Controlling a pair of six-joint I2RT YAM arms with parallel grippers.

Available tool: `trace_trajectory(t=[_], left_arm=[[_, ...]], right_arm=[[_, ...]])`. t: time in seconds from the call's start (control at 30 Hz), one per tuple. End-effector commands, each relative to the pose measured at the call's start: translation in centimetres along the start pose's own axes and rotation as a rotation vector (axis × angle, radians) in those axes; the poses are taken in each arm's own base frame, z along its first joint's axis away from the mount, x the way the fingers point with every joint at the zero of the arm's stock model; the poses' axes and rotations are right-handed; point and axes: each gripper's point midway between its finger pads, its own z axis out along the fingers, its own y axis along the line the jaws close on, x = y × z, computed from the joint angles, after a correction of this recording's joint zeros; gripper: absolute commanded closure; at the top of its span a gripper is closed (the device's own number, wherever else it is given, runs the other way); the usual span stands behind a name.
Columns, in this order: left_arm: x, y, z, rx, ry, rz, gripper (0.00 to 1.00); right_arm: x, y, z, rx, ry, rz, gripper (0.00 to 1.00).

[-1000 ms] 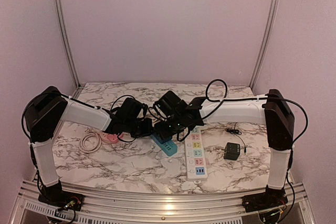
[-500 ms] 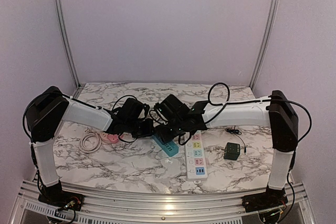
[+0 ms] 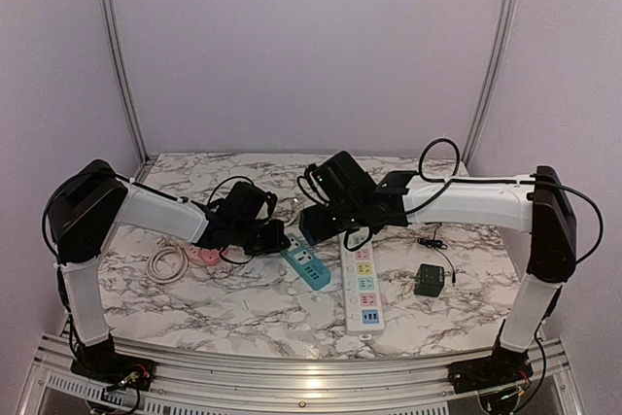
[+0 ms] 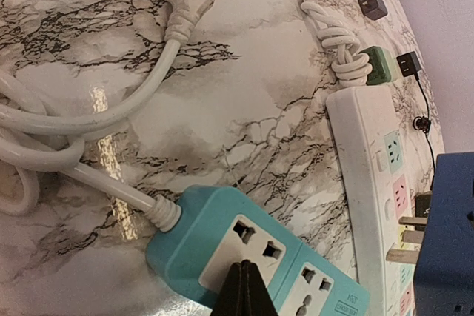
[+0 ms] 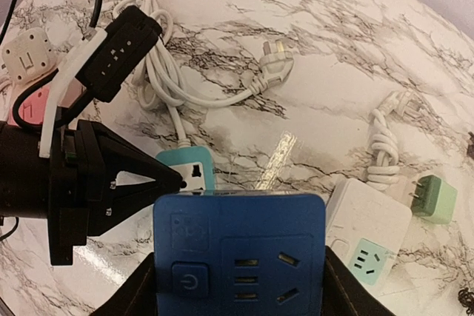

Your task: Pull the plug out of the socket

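Right claw [image 5: 239, 290] grips blue plug [image 5: 239, 238], clear of teal socket [image 4: 194, 236].

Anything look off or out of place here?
Nothing damaged or spilled. The blue plug hangs clear of the teal strip in the right pincer, prongs bare; the shut left pincer rests on that strip.

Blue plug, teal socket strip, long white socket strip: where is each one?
blue plug [image 5: 239, 246]: right wrist view, front face.
teal socket strip [image 4: 180, 246]: left wrist view, casing near its cable.
white socket strip [image 3: 362, 287]: top view, middle.
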Motion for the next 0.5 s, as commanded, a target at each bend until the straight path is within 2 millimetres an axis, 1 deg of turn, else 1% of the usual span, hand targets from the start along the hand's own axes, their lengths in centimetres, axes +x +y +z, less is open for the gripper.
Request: trace_trajectory(t=[0.0, 0.13, 0.23, 0.33, 0.47], left_arm=[[9.4, 9.9, 0.1, -0.328, 0.293, -0.048, 1.0], [8.6, 9.2, 0.0, -0.31, 0.278, -0.044, 1.0], [7.5, 8.0, -0.1, -0.284, 0.256, -0.038, 1.0], [5.8, 6.0, -0.4, -0.239, 0.228, -0.026, 1.0], [2.9, 2.7, -1.4, -0.169, 0.172, -0.001, 1.0]], right_arm=[[-1.1, 0.3, -0.5, -0.012, -0.031, 0.027, 0.84], [-1.2, -0.3, -0.7, -0.019, -0.028, 0.05, 0.84], [-1.5, -0.6, -0.7, -0.025, -0.031, 0.061, 0.84], [-2.2, -1.0, -0.4, -0.028, -0.039, 0.075, 0.83], [-3.3, -1.8, 0.1, -0.054, -0.043, 0.106, 0.83]])
